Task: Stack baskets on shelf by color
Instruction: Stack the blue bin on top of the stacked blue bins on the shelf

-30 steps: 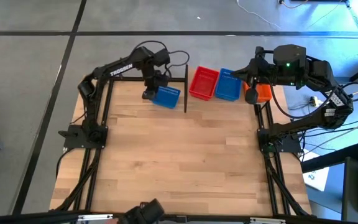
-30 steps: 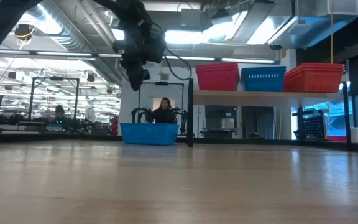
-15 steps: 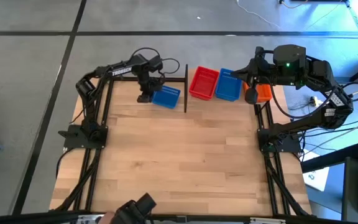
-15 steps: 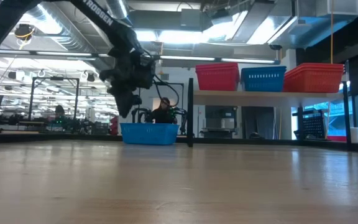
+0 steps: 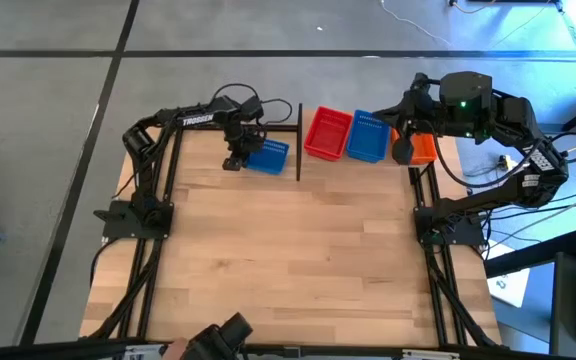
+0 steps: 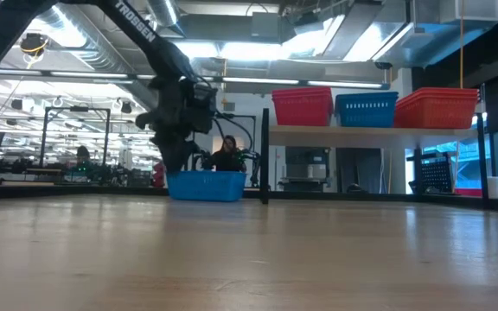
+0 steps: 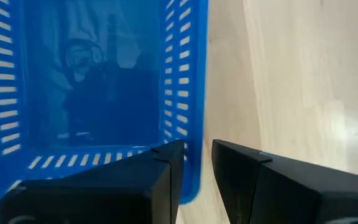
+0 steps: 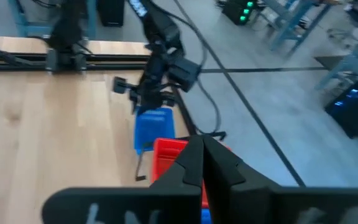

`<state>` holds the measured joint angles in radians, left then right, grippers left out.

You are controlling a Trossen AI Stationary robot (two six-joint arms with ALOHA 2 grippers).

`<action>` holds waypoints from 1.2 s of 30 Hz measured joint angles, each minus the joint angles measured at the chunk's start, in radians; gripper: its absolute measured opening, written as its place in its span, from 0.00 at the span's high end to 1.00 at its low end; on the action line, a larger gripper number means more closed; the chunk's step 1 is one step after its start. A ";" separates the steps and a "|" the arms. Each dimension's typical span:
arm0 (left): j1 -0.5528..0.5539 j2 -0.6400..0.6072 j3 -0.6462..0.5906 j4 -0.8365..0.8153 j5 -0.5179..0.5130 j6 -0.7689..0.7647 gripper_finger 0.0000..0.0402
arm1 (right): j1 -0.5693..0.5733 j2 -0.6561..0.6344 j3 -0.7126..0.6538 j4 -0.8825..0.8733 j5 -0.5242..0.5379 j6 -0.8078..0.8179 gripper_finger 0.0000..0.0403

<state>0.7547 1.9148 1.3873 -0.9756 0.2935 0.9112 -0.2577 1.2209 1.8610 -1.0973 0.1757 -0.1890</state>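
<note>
At the table's far edge, beside the shelf (image 5: 299,140) post, the blue basket (image 5: 267,155) sits with your left gripper (image 7: 196,163) open astride its wall. Seat deeper before closing. Right gripper (image 5: 404,152) waits, shut and empty.

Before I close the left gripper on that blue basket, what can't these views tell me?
- How many baskets sit in each shelf stack: high and low views show only outer shapes.
- Orange stack: half hidden by the right gripper in the high view.
- Left gripper: its fingers straddle the blue basket wall; contact unclear.
- Basket's far end: cut off in the left wrist view.
</note>
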 joint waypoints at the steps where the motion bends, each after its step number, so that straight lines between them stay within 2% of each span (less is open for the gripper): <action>1: -0.002 0.000 -0.011 0.016 -0.009 0.000 0.82 | 0.000 0.000 0.000 0.000 0.012 0.000 1.00; 7: -0.020 0.000 -0.047 0.083 -0.083 0.009 0.82 | 0.000 0.000 0.000 0.000 0.016 -0.002 1.00; 13: -0.035 0.000 -0.058 0.098 -0.095 0.004 0.82 | 0.000 0.000 0.000 0.000 0.016 -0.002 1.00; 17: -0.062 0.000 -0.058 0.087 -0.101 -0.060 0.90 | 0.000 0.000 0.000 0.000 0.016 0.000 1.00; 19: -0.079 -0.004 -0.057 0.077 -0.143 -0.072 0.97 | 0.000 0.000 0.000 0.000 0.016 0.000 1.00; 24: -0.105 -0.020 -0.056 0.051 -0.221 -0.136 0.99 | 0.000 0.000 0.000 0.000 0.016 0.000 1.00; 31: -0.112 -0.157 -0.058 -0.055 -0.234 -0.235 1.00 | 0.000 0.000 0.000 0.000 0.016 -0.026 1.00; 36: -0.132 -0.324 -0.058 -0.075 -0.361 -0.353 1.00 | 0.000 0.000 0.000 0.000 0.016 -0.031 1.00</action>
<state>0.6226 1.5909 1.3296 -1.0505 -0.0676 0.5585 -0.2581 1.2213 1.8610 -1.0973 0.1917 -0.2196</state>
